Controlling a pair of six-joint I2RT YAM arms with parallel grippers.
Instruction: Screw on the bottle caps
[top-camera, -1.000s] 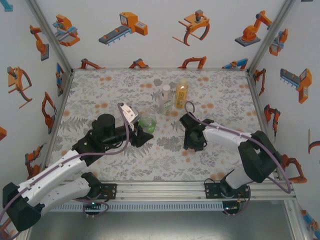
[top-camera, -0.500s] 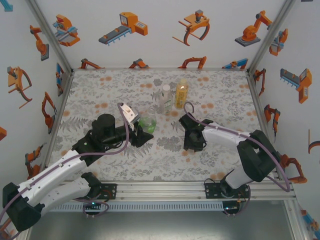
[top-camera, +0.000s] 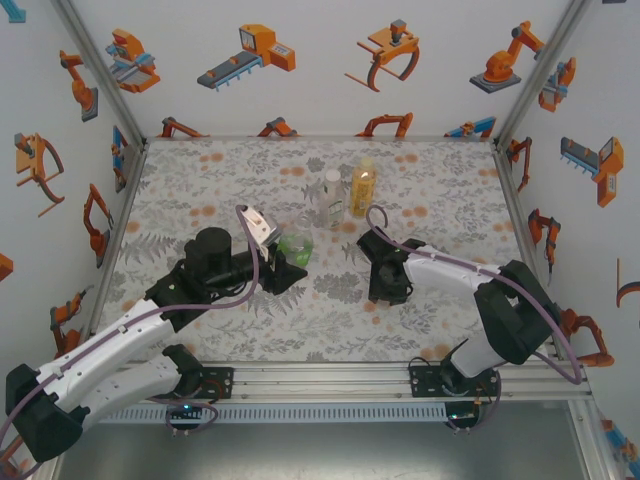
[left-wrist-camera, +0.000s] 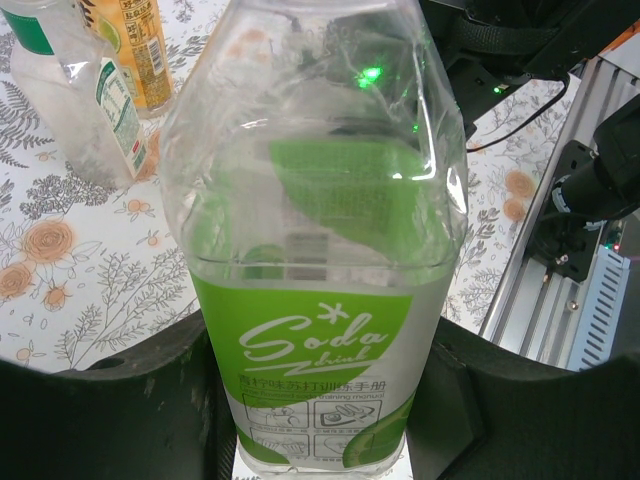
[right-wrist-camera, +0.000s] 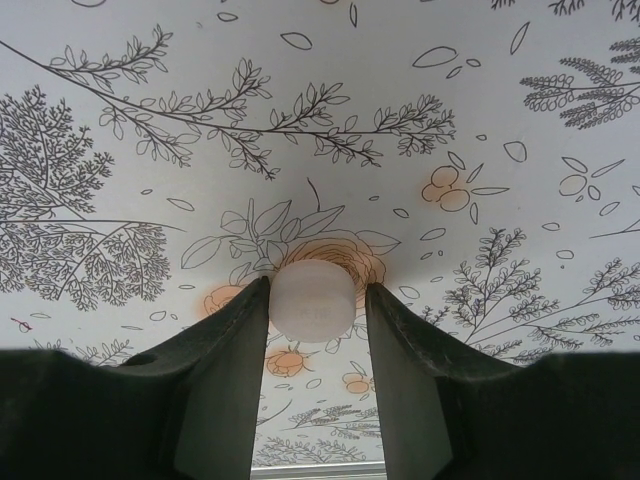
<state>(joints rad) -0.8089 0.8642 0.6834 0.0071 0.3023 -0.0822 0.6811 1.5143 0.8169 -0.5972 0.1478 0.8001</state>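
My left gripper (top-camera: 287, 257) is shut on the short green-tinted bottle (top-camera: 295, 243), holding it by its lower body well above the table. In the left wrist view the bottle's (left-wrist-camera: 320, 300) green "Soda" label sits between the two dark fingers (left-wrist-camera: 130, 400). My right gripper (top-camera: 388, 288) points down at the table. In its wrist view a small whitish bottle cap (right-wrist-camera: 312, 300) lies on the cloth between the tips of the right gripper (right-wrist-camera: 316, 292). The left finger touches the cap and a thin gap shows at the right finger (right-wrist-camera: 400, 350).
A clear bottle (top-camera: 330, 197) and an amber bottle with a yellow label (top-camera: 362, 186) stand upright side by side at the back middle of the flowered tablecloth (top-camera: 200, 180). Both also appear behind the held bottle as the clear bottle (left-wrist-camera: 90, 100) and the amber bottle (left-wrist-camera: 140, 50).
The right gripper's jaws have narrowed a little around the cap, and that arm has shifted slightly. The left arm and the green bottle have not moved.
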